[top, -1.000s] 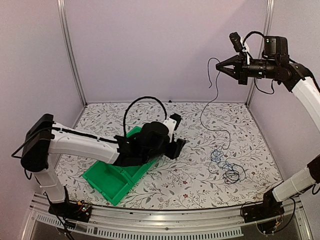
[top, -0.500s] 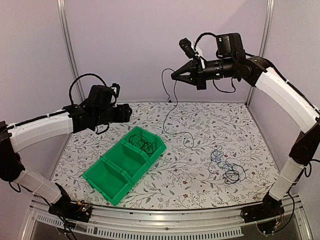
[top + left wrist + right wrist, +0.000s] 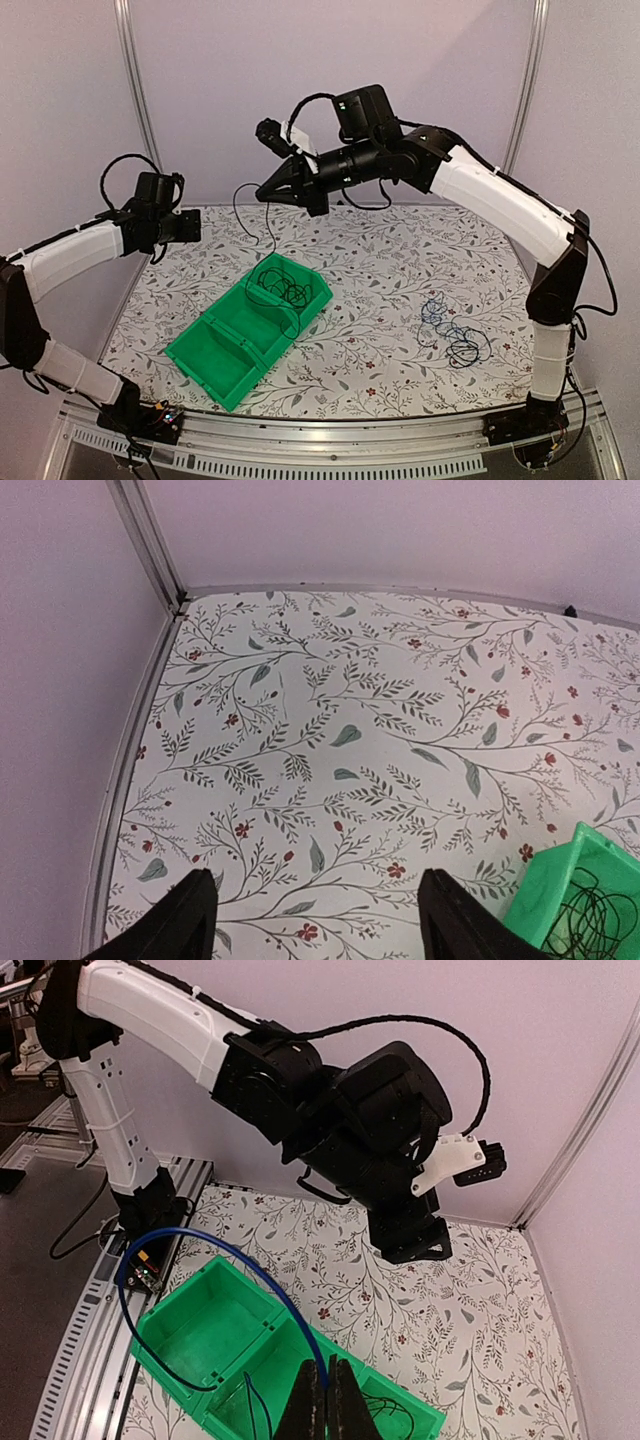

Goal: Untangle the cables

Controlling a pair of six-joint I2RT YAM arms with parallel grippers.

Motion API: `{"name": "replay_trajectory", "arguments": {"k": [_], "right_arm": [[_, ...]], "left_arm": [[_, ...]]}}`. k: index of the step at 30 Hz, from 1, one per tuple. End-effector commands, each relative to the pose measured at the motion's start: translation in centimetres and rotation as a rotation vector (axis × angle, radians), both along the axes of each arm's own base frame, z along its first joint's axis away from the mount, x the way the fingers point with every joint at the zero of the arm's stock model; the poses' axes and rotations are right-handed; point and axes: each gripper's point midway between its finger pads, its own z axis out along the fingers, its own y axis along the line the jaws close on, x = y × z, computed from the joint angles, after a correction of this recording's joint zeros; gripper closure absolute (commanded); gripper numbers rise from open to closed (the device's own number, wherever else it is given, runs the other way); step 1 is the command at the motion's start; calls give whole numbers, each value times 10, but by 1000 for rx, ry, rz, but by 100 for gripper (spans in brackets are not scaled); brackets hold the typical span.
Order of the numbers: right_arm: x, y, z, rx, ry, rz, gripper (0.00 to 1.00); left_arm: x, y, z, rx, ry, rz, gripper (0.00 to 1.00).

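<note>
Looking down over a flat table (image 3: 400,250) dressed in matte cloth printed with leafy sprigs and small red flowers, closed in by smooth pale walls (image 3: 330,50) and slim aluminium posts (image 3: 141,100) at the far corners. Finding on the left half a green bin (image 3: 215,350) of glossy moulded plastic, oblong, set askew, split by partitions into compartments. Reaching in above the bin's far end with the right gripper (image 3: 263,195), tapered jaws pinched together on a thin strand. Hovering beside the left wall with the left gripper (image 3: 320,930), dark fingers (image 3: 190,925) spread wide apart and gripping nothing, over bare cloth near the metal edge strip. Spotting on the right half, well apart from the bin, a loose tangle (image 3: 455,335) of blue and black wire in small springy coils, with a broad stretch of cloth between. Noting in the bin's far end compartment a black coil (image 3: 280,285), loosely looped. Tracing the held cable (image 3: 180,1230), blue and hair-thin, arching from the closed tips in one wide loop over the bin.
</note>
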Motion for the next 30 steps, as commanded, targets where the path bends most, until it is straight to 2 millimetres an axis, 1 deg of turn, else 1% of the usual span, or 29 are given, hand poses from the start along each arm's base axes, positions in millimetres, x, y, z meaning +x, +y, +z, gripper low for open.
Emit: {"name": "replay_trajectory", "arguments": {"k": [1,6,9,13,17,19,20,22,25,26,28,30], "right_arm": [[13,24,-15,-9,-55,-33,100],[30,41,-39,-23,-74,-57,100],[32,49,-50,-30,-63,-52,100],[33,57,-76,-64,-35,-41,100],[34,61,-89,-79,-13,-39,100],[36,63,-92,-81,-17,-44,100],[37,64,-93,-79,-19,-47,100],[35,67,-80,-53,-37,-49,100],[20,71,-45,5,-93,-41,100],[16,72,-37,17,-107,-36,100],[7,74,-27,31,-121,-27,100],[1,75,-25,31,-127,-19,100]], "left_arm": [[3,8,14,-58,-43,-44,30],[1,13,21,-105,-69,-50,31],[0,13,24,-110,-73,-55,31],[0,12,26,-114,-77,-59,32],[-1,12,26,-118,-76,-63,32],[-1,12,27,-122,-78,-64,32],[-1,11,27,-122,-78,-66,32],[-1,11,25,-121,-74,-65,32],[-1,11,25,-123,-75,-69,32],[-1,10,24,-125,-74,-71,32],[0,10,23,-129,-70,-72,32],[0,9,21,-131,-65,-74,32]]}}
